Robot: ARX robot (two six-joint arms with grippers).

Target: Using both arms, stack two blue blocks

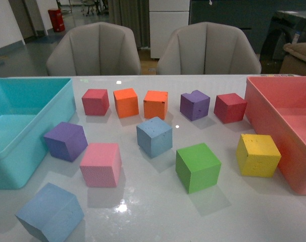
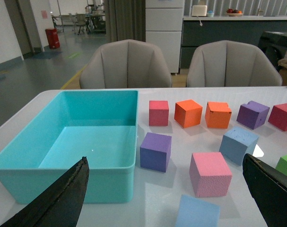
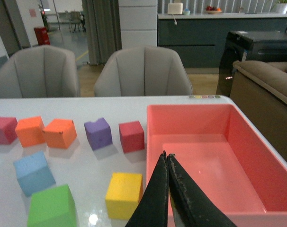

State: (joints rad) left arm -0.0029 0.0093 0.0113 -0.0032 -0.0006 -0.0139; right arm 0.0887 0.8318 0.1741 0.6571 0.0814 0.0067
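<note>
White glossy table, two grey chairs behind. Your left gripper gapes wide; your right gripper is pinched closed, both empty.

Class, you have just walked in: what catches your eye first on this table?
Bright cubes dot the white table, with a turquoise bin on the left and a pink bin on the right. Two are blue: the middle blue block at the centre, the near blue block front left.

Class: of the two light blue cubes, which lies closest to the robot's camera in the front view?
The near-left blue cube, in front of the pink cube; the other blue cube sits mid-table.
</note>
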